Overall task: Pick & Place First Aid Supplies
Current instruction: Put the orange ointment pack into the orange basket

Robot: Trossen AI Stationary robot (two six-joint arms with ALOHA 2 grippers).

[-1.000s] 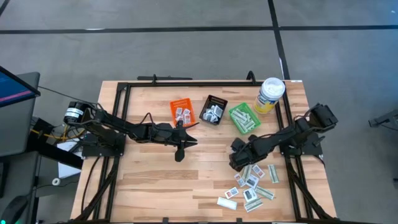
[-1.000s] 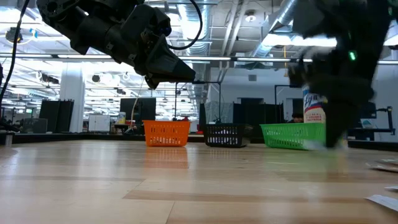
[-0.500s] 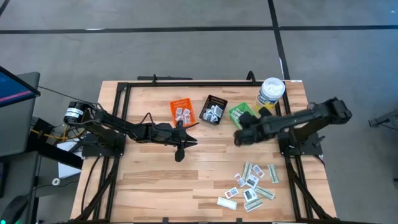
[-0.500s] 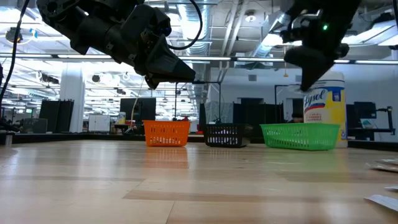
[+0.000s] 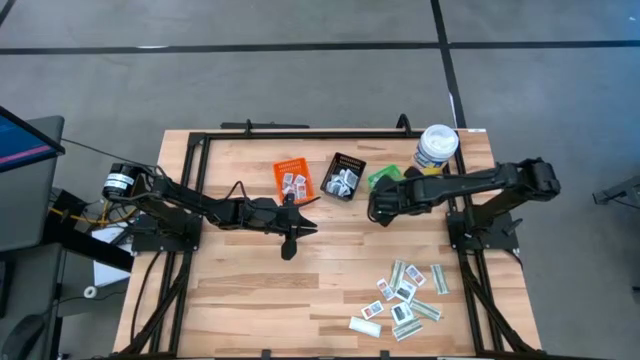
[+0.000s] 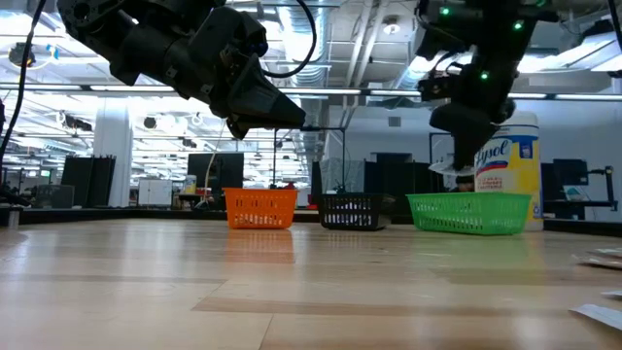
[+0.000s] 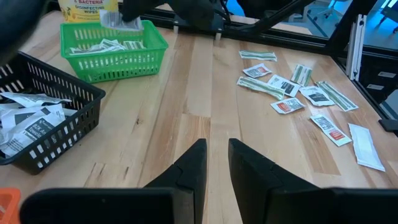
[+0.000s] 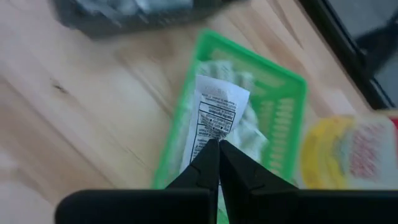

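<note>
Clamped between the closed fingers of the right gripper (image 8: 214,152): one white packet (image 8: 214,118), squarish, printed with fine dark lines and a barcode-like block, upper edge slightly crumpled; held above the green bin (image 5: 384,184), over its near rim, not touching it

Inside the green bin: a loose heap of pale-green strips (image 7: 106,45), long and narrow, lying flat and crossed over one another

Just behind the green bin: yellow canister (image 6: 507,170) with white lid, upright

Beside the green bin, toward the left arm: black bin (image 5: 345,177) holding white packets with dark print, then orange bin (image 5: 292,179) holding white packets with red marks

Well in front of the green bin, near the table (image 5: 240,290) edge: scattered remaining packets (image 5: 405,294), a mix of squarish white ones with red or dark print and narrow pale-green strips, all lying flat, some touching

Left gripper (image 5: 290,232) parked well away from the green bin, in front of the orange bin, off the tabletop, fingers (image 7: 189,171) standing slightly apart around nothing
</note>
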